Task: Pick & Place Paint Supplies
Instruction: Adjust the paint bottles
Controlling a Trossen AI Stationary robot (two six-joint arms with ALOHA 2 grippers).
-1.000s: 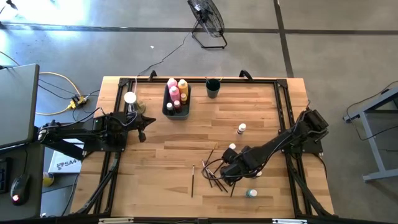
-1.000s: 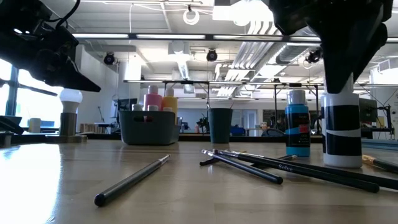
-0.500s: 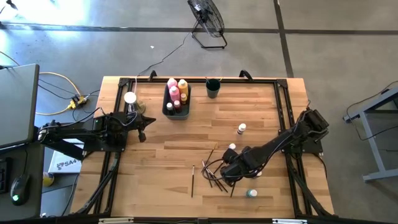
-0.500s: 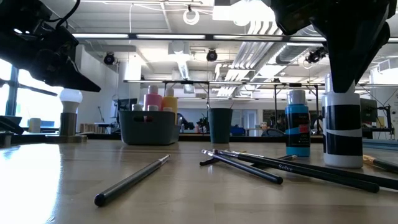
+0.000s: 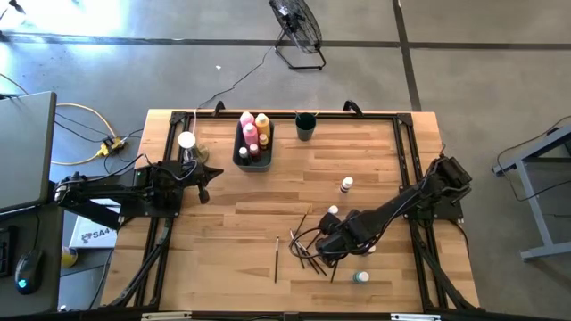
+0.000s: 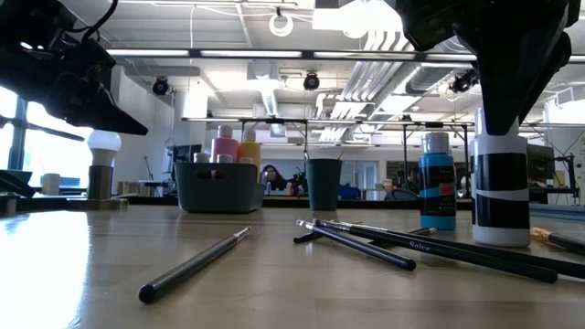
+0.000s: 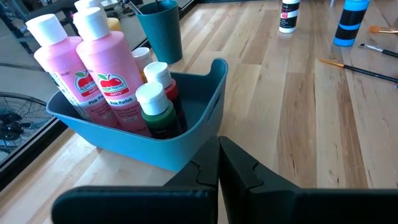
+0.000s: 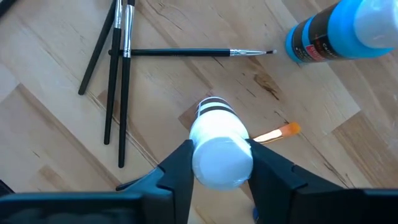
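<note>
Stretching across the whole work area was a pale wooden table (image 5: 268, 196) of plank strips, edged by a black frame, standing on a grey concrete floor (image 5: 482, 53) where a black fan (image 5: 299, 27) sat beyond the far edge. Seen level from the tabletop, the room behind was a bright workshop with ceiling lights and pipework.

Over the near right part of the table, the right gripper (image 8: 219, 163) had its two fingers clamped on the white cap of a black-and-white paint bottle (image 6: 500, 196), which stood upright just beside a scatter of dark-handled paintbrushes (image 5: 308, 245). A blue paint bottle (image 6: 438, 181) stood near it, and one brush (image 6: 194, 264) lay apart, nearer the table's middle.

At the far side, a blue-grey bin (image 7: 186, 134) held pink squeeze bottles (image 7: 109, 62) and small white-capped bottles, with a dark green cup (image 5: 305, 126) just beside it. The left gripper (image 7: 219, 165) hung near the bin with its fingers pressed together, holding nothing.
</note>
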